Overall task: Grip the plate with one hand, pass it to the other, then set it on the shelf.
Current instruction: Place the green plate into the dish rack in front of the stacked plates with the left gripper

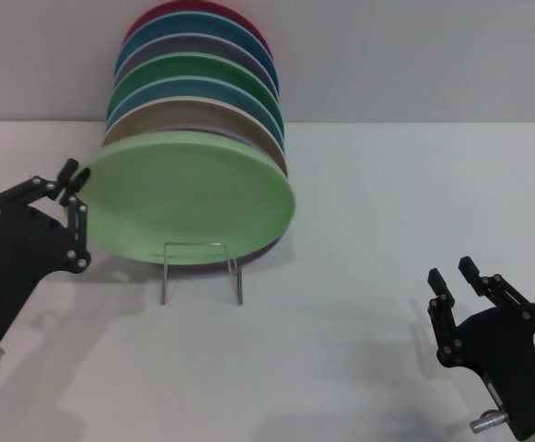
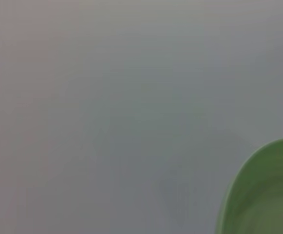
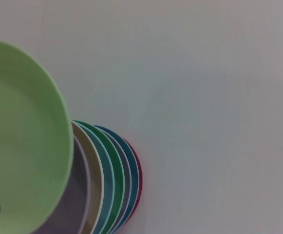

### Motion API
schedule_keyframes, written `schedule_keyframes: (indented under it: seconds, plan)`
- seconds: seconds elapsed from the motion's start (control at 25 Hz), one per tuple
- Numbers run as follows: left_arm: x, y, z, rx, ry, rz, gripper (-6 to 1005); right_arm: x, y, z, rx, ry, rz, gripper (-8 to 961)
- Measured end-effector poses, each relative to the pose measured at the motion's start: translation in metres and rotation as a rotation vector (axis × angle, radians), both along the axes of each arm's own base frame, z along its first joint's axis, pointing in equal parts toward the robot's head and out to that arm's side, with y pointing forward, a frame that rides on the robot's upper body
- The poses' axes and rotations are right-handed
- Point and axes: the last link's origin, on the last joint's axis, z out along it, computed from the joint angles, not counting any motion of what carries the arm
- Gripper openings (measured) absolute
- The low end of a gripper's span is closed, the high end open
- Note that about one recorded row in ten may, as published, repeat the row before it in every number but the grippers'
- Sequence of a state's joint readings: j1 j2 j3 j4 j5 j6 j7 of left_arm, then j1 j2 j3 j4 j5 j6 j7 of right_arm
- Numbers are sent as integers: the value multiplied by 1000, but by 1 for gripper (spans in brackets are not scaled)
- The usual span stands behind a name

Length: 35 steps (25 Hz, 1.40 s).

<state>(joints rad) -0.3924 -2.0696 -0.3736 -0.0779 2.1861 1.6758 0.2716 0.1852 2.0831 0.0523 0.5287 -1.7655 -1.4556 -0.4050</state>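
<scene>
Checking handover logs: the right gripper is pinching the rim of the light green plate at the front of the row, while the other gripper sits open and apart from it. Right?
Wrong arm. In the head view the left gripper pinches the light green plate at its rim; the right gripper sits open and apart from it.

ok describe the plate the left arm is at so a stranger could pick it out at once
Find the leaning row of coloured plates against the back wall, above the small wire stand. The light mint-green plate is the frontmost, with the left gripper at its edge. It is the palest green, and its whole face shows; the others show only rims.
</scene>
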Motion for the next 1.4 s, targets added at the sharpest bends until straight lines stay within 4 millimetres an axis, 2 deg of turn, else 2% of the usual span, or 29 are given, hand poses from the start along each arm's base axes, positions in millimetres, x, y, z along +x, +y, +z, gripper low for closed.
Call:
schedule_keyframes:
  seconds: [0.84,1.32,1.4]
  plan:
    - [-9,7,-17,-74,42,99,45,-3,8,-2,-19,-5,15,311]
    - [-14,6,-19,-82,54,127,46,-4,11,-4,-33,-9,17,313]
    - [-14,6,-18,-79,52,128,76,-4,11,-4,-34,-9,17,313]
